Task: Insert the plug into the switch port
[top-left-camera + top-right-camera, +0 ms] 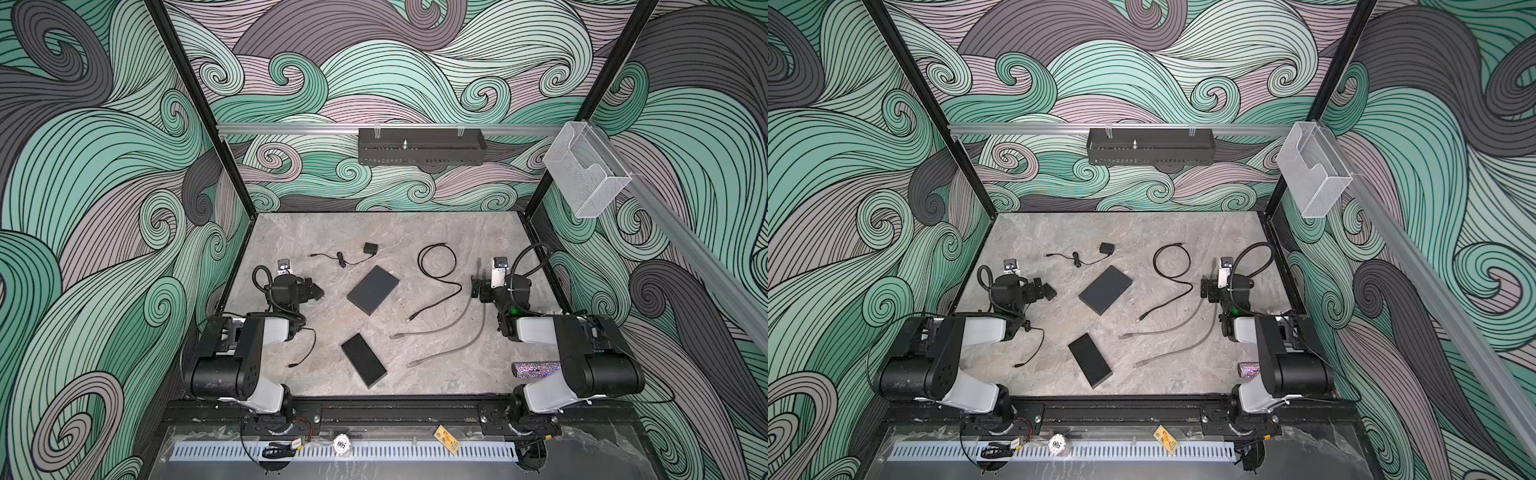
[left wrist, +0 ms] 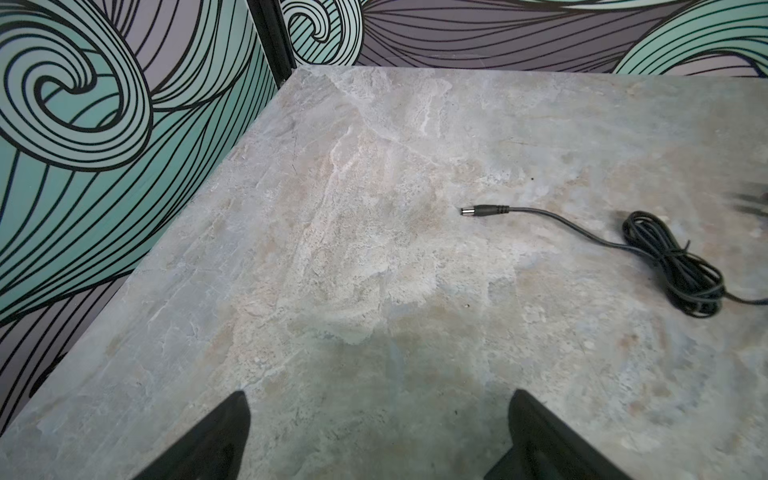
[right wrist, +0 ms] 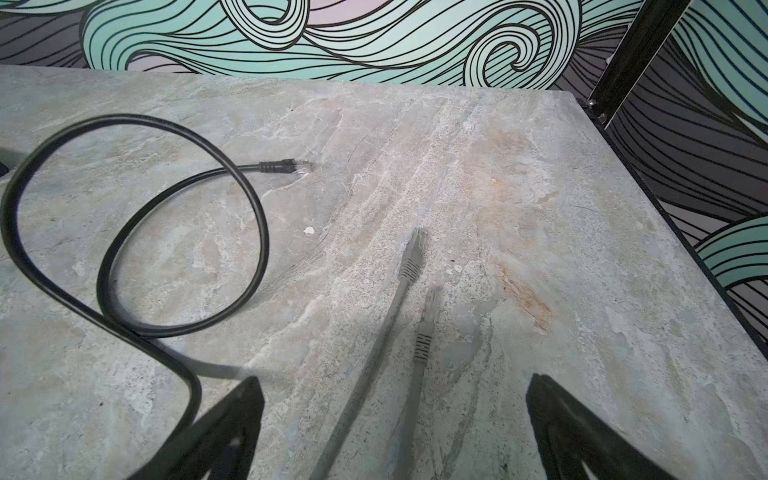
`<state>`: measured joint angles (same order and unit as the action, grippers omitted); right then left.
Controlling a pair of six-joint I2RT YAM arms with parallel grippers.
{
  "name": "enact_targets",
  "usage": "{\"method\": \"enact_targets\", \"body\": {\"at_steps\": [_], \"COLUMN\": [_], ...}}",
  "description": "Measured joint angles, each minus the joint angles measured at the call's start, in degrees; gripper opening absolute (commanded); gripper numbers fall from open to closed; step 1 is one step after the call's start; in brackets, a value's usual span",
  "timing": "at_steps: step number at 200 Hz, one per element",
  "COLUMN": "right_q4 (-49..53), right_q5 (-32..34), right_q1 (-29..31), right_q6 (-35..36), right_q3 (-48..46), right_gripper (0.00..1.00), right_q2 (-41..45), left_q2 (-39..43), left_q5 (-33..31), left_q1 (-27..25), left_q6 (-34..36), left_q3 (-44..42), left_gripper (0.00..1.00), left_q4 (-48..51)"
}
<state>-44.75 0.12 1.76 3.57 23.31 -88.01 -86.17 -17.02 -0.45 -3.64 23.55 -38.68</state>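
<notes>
- On table (image 1: 291, 232), centre: two flat black boxes we take as the switches, far switch (image 1: 372, 291) and near switch (image 1: 364, 360). They lie apart, both skewed. We can't make out the ports.
- Back of table: adapter (image 1: 370, 248). Its thin lead (image 2: 675, 264) is bundled. Barrel plug (image 2: 484, 210) lies loose on bare stone, well apart from both switches.
- Black cable (image 3: 264, 232) loops right of far switch. Black plug (image 3: 286, 166) sits loose at the loop's back end. The other end lies near far switch, not touching.
- Right side: farther grey plug (image 3: 410, 266) and nearer grey plug (image 3: 423, 345) lie side by side on the table, just ahead of right gripper (image 3: 395, 378). Both trail back between its fingers in the wrist view.
- Right gripper: wide, empty, above the grey pair. We can't tell how high.
- Left gripper (image 2: 379, 395): wide, empty, over bare table near the left wall. Barrel plug is ahead of it, well apart.
- Glitter tube (image 1: 536, 369) lies by the right arm, near the front edge.
</notes>
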Motion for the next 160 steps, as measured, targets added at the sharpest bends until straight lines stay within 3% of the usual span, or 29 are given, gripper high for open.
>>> {"method": "enact_targets", "body": {"at_steps": [48,160], "right_q4": [-4.4,-7.8], "right_q5": [3.0,5.9], "right_q1": [3.2,3.8], "right_q6": [0.8,1.7], "right_q3": [-2.1,-3.0], "right_gripper": [0.99,0.99], "right_q2": [0.0,0.0], "left_q2": [0.0,-0.7], "left_q5": [-0.1,2.8], "left_q1": [0.0,1.1], "left_q6": [0.0,0.0], "left_q3": [0.0,1.9], "left_gripper": [0.99,0.99], "left_q4": [-0.5,0.1]}}
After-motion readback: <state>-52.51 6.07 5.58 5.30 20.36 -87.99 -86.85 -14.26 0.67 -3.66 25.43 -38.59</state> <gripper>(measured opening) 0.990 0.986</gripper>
